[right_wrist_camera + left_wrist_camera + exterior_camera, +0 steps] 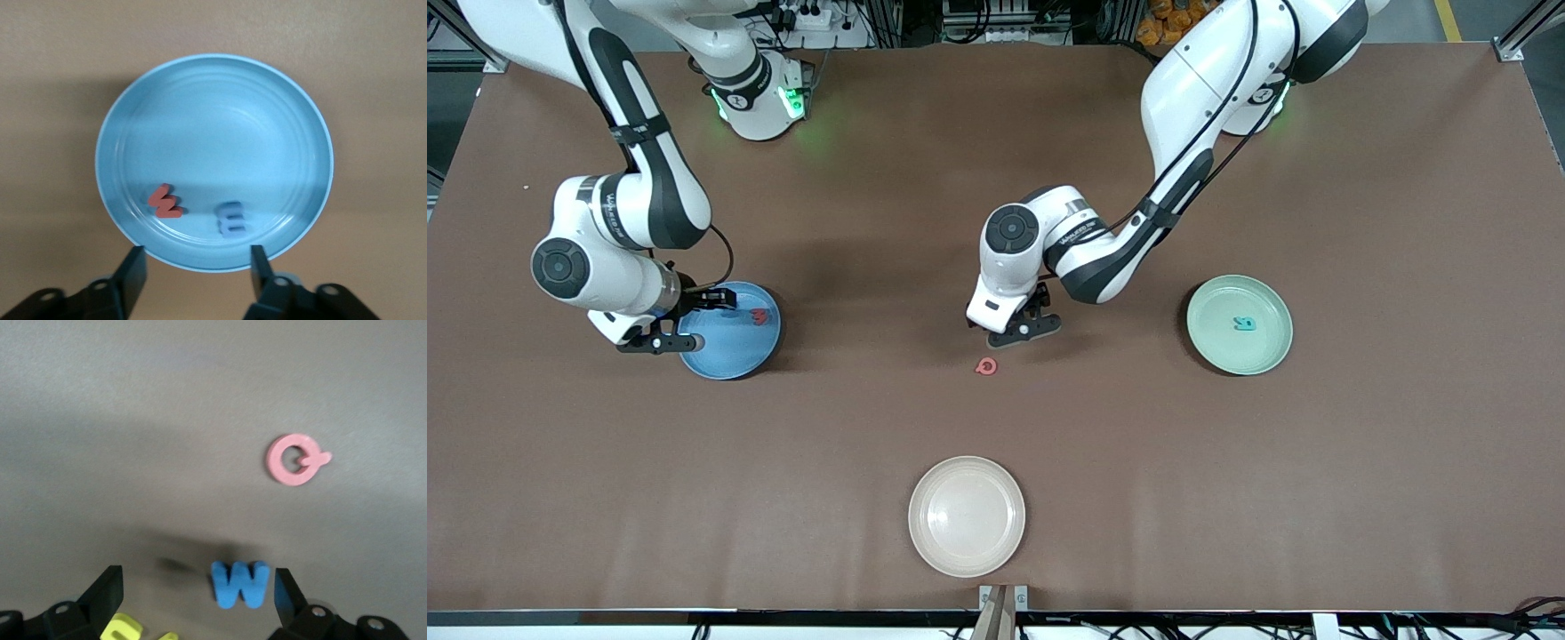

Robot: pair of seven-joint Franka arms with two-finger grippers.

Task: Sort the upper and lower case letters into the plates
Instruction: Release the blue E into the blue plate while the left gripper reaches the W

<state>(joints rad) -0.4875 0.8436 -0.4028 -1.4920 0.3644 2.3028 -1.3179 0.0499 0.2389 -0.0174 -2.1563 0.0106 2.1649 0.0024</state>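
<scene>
cream plate (967, 516) nearest on counter (1360, 462) | pink Q (986, 366) flat mid-counter, tail direction unclear | left gripper (1024, 330) just above it, jaws spread beside blue W (240, 584) | mint plate (1240, 324) holds teal letter (1244, 324) | right gripper (671, 341) over blue plate (730, 331), jaws spread; red letter (165, 201) and blue letter (231, 219) inside

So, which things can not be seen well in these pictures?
- Yellow letter, left wrist view: cut by the picture edge, shape unreadable.
- Blue W: in the front view, hidden under the left gripper.
- Teal letter in the green plate, front view: too small to read.
</scene>
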